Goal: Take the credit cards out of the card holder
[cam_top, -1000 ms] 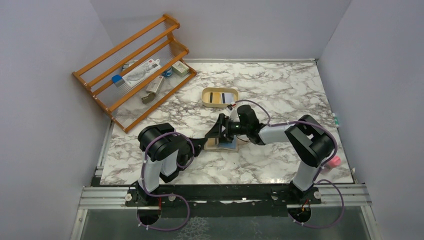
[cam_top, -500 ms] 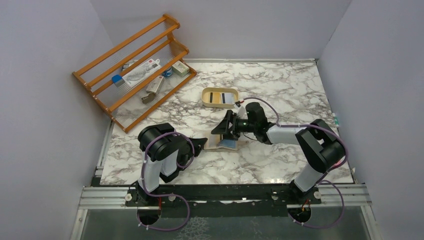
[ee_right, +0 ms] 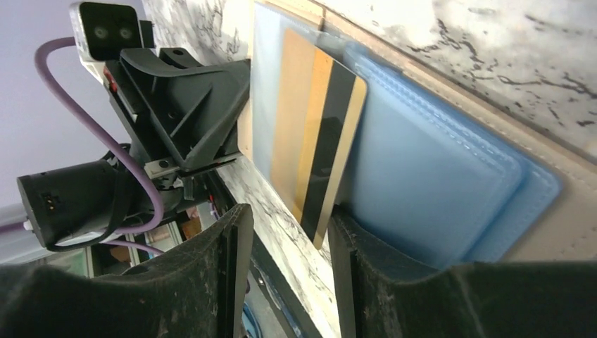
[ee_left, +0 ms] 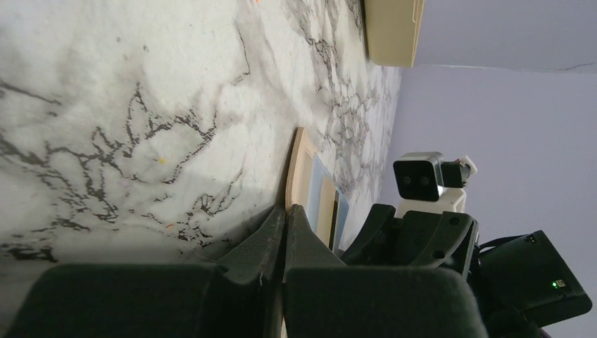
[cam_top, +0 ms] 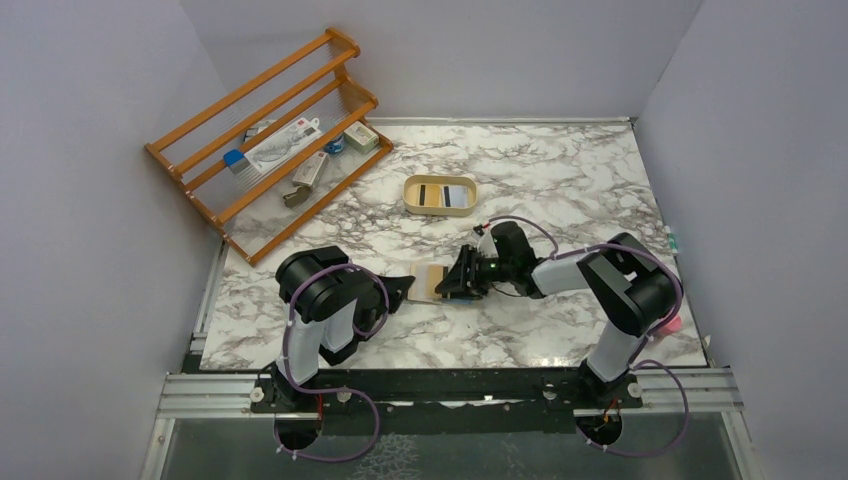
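The tan card holder [cam_top: 434,281] lies open on the marble table, its blue inside [ee_right: 436,183] facing up. My left gripper [cam_top: 406,288] is shut on its left edge; in the left wrist view the jaws [ee_left: 287,209] pinch the tan edge [ee_left: 298,169]. My right gripper [cam_top: 466,281] is open and low over the holder's right part. In the right wrist view [ee_right: 288,222] a yellowish card with a black stripe [ee_right: 317,141] sticks out of a blue pocket, its end between my open fingers [ee_right: 211,282]. A light blue card [ee_right: 266,105] lies under it.
An oval cream tray [cam_top: 412,186] behind the holder has a striped card [cam_top: 436,195] in it; its wall shows in the left wrist view [ee_left: 391,32]. A wooden rack [cam_top: 265,130] with small items stands back left. A pink object [cam_top: 671,322] sits at the right edge.
My right gripper has come down and toward the near edge, from raised above the holder to low over its right part. The left arm has stayed in place.
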Robot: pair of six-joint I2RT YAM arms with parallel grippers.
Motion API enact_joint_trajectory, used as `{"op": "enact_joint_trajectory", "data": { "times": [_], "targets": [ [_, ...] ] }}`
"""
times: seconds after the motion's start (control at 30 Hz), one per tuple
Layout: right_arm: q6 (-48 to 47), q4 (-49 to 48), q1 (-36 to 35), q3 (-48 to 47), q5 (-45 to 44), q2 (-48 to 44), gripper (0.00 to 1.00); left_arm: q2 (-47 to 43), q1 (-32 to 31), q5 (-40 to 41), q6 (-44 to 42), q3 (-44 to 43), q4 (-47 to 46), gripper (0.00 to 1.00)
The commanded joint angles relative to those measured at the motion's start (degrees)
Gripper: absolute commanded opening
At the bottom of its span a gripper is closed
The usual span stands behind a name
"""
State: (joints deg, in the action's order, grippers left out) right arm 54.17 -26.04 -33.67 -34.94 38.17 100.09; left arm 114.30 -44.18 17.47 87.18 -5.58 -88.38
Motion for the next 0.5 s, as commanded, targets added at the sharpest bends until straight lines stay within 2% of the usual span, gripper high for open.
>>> {"op": "enact_joint_trajectory", "data": {
  "times": [0.0,0.03,0.2,0.27,0.37,0.47],
  "targets": [
    [-3.29,3.44,0.29,1.51,-0.64,-0.51,0.47,4.42,-0.38,-2.01,-5.18,3.22,-14.21,0.0],
    [-3.75,3.88,0.43,1.77,-0.86,-0.85,0.44,4.56,-0.38,-2.08,-5.17,3.15,-14.24,0.0],
    [-4.22,2.55,1.44,3.1,-0.3,-0.63,0.16,4.86,-0.38,-2.27,-5.17,2.83,-14.19,0.0],
    [-3.68,1.28,1.58,3.48,0.37,0.16,0.09,4.79,-0.38,-2.27,-5.17,2.9,-14.19,0.0],
    [-3.2,0.14,1.67,3.82,0.9,0.77,0.01,4.61,-0.38,-2.19,-5.26,3.18,-14.2,0.0],
    [-3.49,0.51,1.91,4.31,1.09,-0.1,0.0,4.58,-0.38,-2.14,-5.26,3.33,-14.2,0.0]
  ]
}}
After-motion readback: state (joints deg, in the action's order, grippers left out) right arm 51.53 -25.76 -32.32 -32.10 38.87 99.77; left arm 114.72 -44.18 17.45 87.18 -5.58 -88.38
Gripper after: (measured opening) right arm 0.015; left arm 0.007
